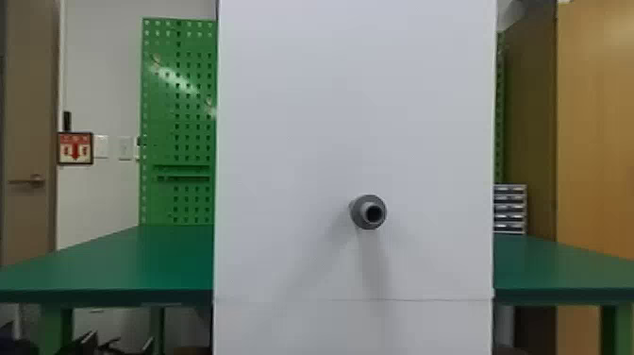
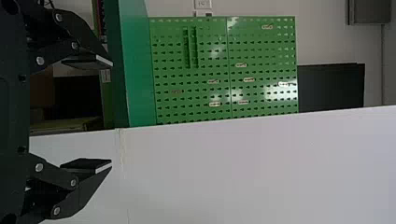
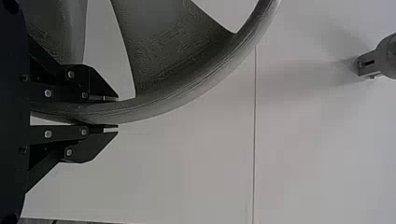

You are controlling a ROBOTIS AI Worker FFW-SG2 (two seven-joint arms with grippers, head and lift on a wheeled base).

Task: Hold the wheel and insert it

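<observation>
1. Right pincer [image 3: 116, 113], left of frame: two black fingers closed on the wheel's rim, one on either side.
2. Wheel [image 3: 154, 106], upper left to upper centre: grey, with broad spokes.
3. Grey shaft [image 3: 386, 57], upper right edge: partly cropped, apart from the wheel.
4. White panel [image 3: 187, 168], background: thin seam right of centre.

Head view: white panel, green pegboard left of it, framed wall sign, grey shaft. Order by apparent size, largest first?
1. White panel
2. Green pegboard
3. Framed wall sign and grey shaft: about alike, too close to rank
</observation>
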